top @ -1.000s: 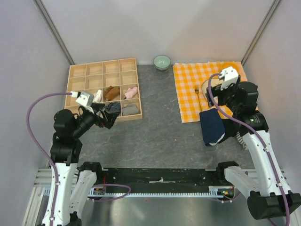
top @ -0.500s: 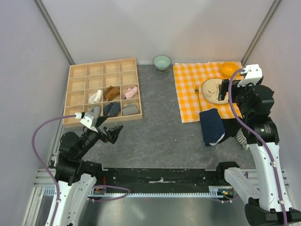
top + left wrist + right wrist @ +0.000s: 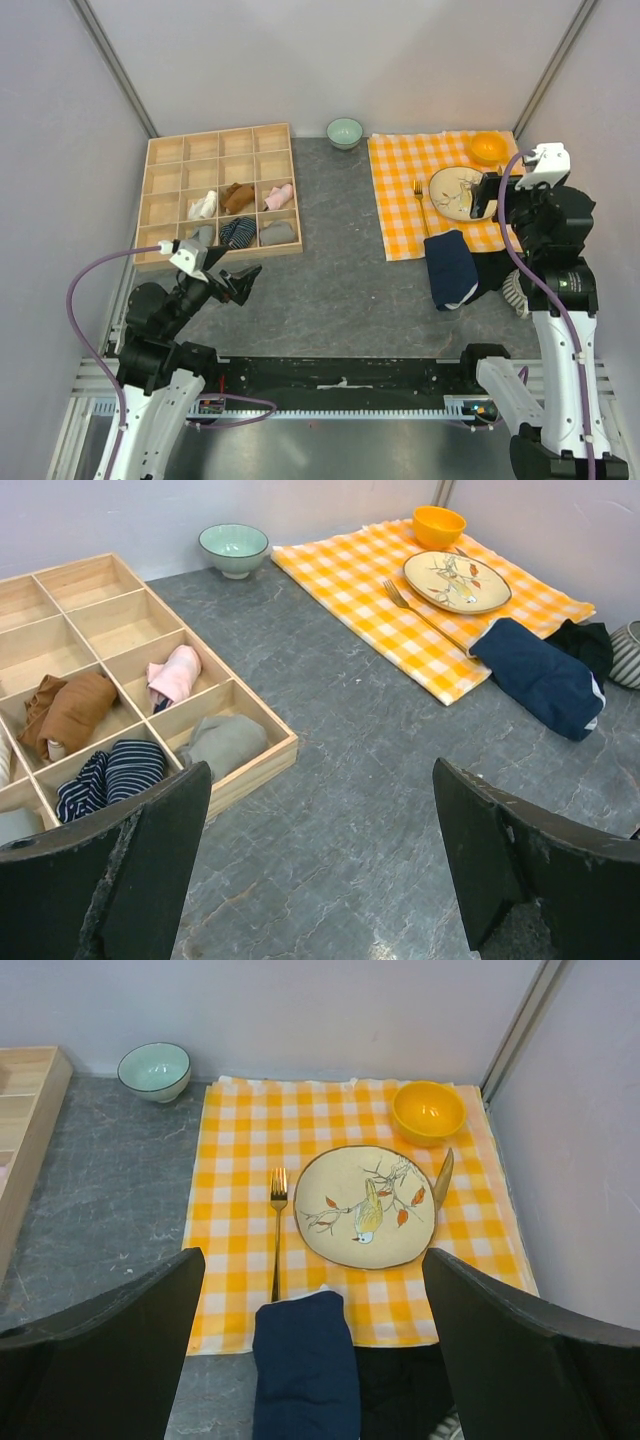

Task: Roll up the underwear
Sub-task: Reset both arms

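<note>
The table (image 3: 340,270) has a dark grey top with a pattern like stone and thin pale veins. Plain light grey walls close it on three sides: the back wall (image 3: 330,60), the left wall (image 3: 50,180) and the right wall (image 3: 600,130). A grey metal post (image 3: 115,70) runs along each back corner. A silver metal rail (image 3: 380,410) lies at the near edge. The light is soft and even, with weak shadows.

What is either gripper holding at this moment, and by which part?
Nothing. The left gripper and the right gripper both stand open and empty.
</note>
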Motion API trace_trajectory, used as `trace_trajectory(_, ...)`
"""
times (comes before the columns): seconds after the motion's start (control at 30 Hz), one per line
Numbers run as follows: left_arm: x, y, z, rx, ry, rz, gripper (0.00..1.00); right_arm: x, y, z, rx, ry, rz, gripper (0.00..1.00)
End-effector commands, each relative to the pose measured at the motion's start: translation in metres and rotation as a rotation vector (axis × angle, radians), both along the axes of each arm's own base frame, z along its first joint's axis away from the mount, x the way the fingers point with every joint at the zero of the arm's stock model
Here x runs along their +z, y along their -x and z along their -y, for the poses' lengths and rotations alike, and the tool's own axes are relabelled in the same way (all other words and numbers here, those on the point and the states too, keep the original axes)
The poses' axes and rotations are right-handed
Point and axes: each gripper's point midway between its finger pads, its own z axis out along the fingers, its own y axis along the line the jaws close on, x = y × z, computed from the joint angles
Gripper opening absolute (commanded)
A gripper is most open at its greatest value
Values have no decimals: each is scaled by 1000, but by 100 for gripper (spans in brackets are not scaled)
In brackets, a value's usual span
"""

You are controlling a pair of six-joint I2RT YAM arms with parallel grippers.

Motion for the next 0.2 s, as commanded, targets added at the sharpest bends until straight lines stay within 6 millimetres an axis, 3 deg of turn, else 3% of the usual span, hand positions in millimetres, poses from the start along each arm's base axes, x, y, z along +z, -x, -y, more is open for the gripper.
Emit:
trace_trajectory(0.0, 7, -3, 0, 10, 26, 20, 98, 3, 5, -1, 4, -22, 14, 98)
trace_trajectory(0.17, 7, -3, 1, 7, 26, 18, 98, 3, 8, 2, -5, -23, 8, 98)
